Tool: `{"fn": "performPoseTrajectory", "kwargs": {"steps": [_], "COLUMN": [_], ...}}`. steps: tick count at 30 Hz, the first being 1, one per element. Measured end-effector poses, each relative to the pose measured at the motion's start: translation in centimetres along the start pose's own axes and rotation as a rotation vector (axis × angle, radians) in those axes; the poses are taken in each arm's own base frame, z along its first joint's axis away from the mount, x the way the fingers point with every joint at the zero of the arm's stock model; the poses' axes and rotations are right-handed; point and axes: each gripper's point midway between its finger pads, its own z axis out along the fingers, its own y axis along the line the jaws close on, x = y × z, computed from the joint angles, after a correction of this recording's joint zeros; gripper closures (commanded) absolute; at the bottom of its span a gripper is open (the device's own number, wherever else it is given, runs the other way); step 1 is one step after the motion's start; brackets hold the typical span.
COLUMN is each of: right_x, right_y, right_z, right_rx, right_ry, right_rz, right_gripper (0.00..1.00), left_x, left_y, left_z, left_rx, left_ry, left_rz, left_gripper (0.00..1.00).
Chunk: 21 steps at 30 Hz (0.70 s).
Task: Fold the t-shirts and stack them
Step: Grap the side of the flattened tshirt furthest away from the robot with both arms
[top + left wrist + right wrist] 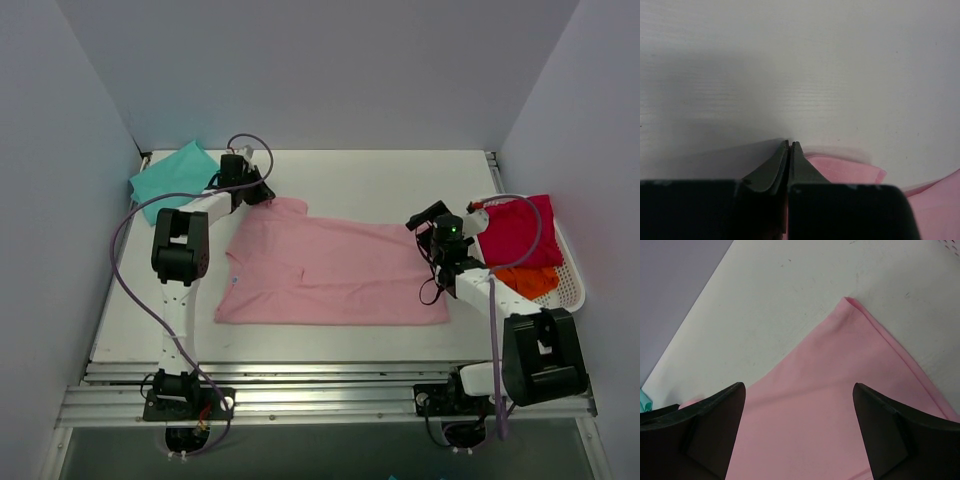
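- Pink t-shirt (pixel 325 270) lay spread flat mid-table (pixel 380 180). Its long side ran 9 to 3 o'clock in the top view.
- Teal t-shirt (pixel 170 180) sat bunched at the table's 10 o'clock corner, apart from the pink one.
- L gripper (pixel 265 197) was at the pink shirt's 11 o'clock corner, low on the table.
- L wrist view: fingers (pixel 777 167) pressed together, no gap showing. Pink cloth (pixel 845 170) lay just beside the tips at 4 o'clock and seemed to touch the R-hand finger. Couldn't tell if any cloth was pinched between them.
- R gripper (pixel 422 220) hung over the pink shirt's 2 o'clock corner.
- R wrist view: fingers (pixel 705 425) stood wide apart w/ nothing gripped. Pink cloth (pixel 840 390) filled the gap between them, and its hemmed corner pointed to 12 o'clock past the tips.
- White basket (pixel 572 290) sat at the table's 3 o'clock edge w/ red cloth (pixel 515 230) and orange cloth (pixel 530 280) inside.
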Motion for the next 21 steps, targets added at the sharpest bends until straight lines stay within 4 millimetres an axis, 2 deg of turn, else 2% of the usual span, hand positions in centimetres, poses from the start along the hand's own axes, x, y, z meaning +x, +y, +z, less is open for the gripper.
{"fn": "performPoseTrajectory", "kwargs": {"steps": [4, 7, 12, 16, 18, 21], "right_x": [-0.1, -0.8, -1.1, 0.2, 1.2, 0.8], "right_y": [-0.7, -0.7, -1.3, -2.7, -3.9, -2.9], "right_z": [0.8, 2.2, 6.5, 10.3, 11.6, 12.6], "right_rx": [0.031, 0.061, 0.122, 0.177, 0.209, 0.189], "right_ry": [0.001, -0.007, -0.001, 0.041, 0.059, 0.048], "right_rz": [-0.008, -0.015, -0.029, -0.042, -0.053, -0.052], "right_gripper": [0.15, 0.15, 0.15, 0.15, 0.16, 0.16], "left_x": [0.0, -0.1, -0.2, -0.3, -0.3, -0.4], "left_y": [0.0, 0.1, 0.2, 0.3, 0.3, 0.3], "left_z": [0.0, 0.1, 0.2, 0.2, 0.2, 0.2], "left_rx": [0.0, 0.005, 0.023, 0.036, 0.04, 0.044], "left_ry": [-0.002, -0.01, -0.031, -0.041, -0.045, -0.05], "left_rz": [-0.015, -0.023, -0.031, -0.036, -0.036, -0.035], "left_gripper": [0.98, 0.98, 0.98, 0.98, 0.98, 0.98]}}
